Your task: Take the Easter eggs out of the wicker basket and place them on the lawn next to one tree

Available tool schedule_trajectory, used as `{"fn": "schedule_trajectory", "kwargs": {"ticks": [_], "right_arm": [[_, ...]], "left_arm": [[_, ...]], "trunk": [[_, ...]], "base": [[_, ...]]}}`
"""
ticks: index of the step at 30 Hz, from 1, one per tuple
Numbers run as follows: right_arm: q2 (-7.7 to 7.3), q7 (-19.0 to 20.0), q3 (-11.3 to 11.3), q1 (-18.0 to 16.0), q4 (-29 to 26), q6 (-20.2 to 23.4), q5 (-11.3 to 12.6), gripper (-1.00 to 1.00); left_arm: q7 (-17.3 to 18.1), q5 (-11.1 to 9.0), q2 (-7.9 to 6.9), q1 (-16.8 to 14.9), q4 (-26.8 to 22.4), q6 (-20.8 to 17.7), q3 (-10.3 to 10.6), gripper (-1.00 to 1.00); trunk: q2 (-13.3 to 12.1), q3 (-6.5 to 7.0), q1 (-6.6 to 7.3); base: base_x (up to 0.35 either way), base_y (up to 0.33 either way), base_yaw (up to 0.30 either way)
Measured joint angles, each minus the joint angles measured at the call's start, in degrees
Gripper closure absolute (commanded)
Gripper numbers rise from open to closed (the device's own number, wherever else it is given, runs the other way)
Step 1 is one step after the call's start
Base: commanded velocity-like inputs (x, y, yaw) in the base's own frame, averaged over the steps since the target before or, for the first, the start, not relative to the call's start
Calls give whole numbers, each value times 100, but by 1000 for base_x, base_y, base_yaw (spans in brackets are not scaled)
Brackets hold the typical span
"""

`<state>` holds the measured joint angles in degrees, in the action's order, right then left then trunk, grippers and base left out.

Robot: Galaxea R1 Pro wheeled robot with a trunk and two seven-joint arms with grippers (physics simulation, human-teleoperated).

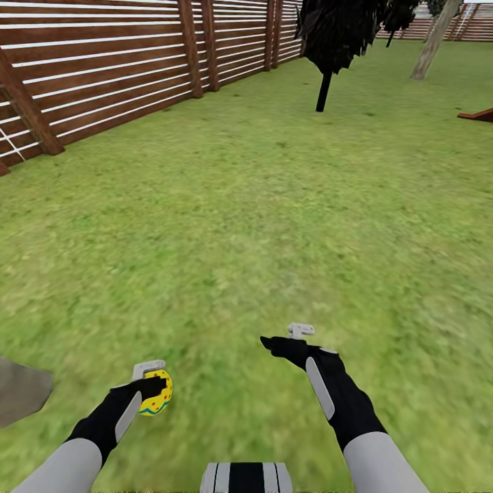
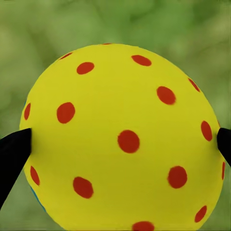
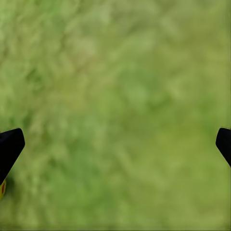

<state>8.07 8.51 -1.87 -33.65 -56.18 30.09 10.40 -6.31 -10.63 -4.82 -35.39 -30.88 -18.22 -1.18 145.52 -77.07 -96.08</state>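
Observation:
My left gripper (image 1: 152,392) is shut on one Easter egg (image 1: 159,395), yellow with red dots and a blue zigzag band, held low over the lawn (image 1: 226,226). In the left wrist view the egg (image 2: 120,96) sits between the two black fingertips (image 2: 13,149) of the left gripper (image 2: 122,144). My right gripper (image 1: 277,340) hangs open over grass. In the right wrist view the right gripper (image 3: 118,144) has only blurred grass between its spread fingers. A tree (image 1: 433,41) with a pale leaning trunk stands far ahead at the right. The wicker basket is out of view.
A brown slatted fence (image 1: 103,68) runs along the left. An all-black tree (image 1: 329,48) with a thin dark trunk stands ahead. A brown object (image 1: 481,115) lies at the right edge. A grey shape (image 1: 20,392) shows at the lower left.

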Motion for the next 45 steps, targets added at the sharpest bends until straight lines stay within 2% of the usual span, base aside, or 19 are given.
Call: {"fn": "schedule_trajectory", "kwargs": {"ticks": [3, 6, 12, 13, 25, 29, 45], "right_arm": [[1, 0, 0, 0, 0, -2, 1, -100], [1, 0, 0, 0, 0, 1, 0, -100], [1, 0, 0, 0, 0, 2, 1, -100], [1, 0, 0, 0, 0, 2, 1, -100], [0, 0, 0, 0, 0, 2, 1, -100], [0, 0, 0, 0, 0, 0, 1, -100], [1, 0, 0, 0, 0, 1, 2, -100]], "left_arm": [[0, -2, 0, 0, -3, 0, 0, 100], [-2, -1, 0, -1, -116, -2, -1, 100], [-2, -7, 0, -1, -115, -4, -4, 100], [-2, -8, 0, -1, -114, -3, -6, -100], [8, -32, -3, 2, -18, -5, -5, -100], [-7, 3, -2, 5, 147, -10, -8, -100], [-7, 10, -10, 5, 153, -143, -37, -100]], "trunk": [[0, -1, 0], [4, -66, -7], [5, -67, -7], [5, -67, -7], [4, -67, -8], [-2, 20, 1], [-23, 375, 42]], "base": [[0, 0, 0], [0, 0, 0], [0, 0, 0], [0, 0, 0], [0, 0, 0], [0, 0, 0], [0, 0, 0]]}}
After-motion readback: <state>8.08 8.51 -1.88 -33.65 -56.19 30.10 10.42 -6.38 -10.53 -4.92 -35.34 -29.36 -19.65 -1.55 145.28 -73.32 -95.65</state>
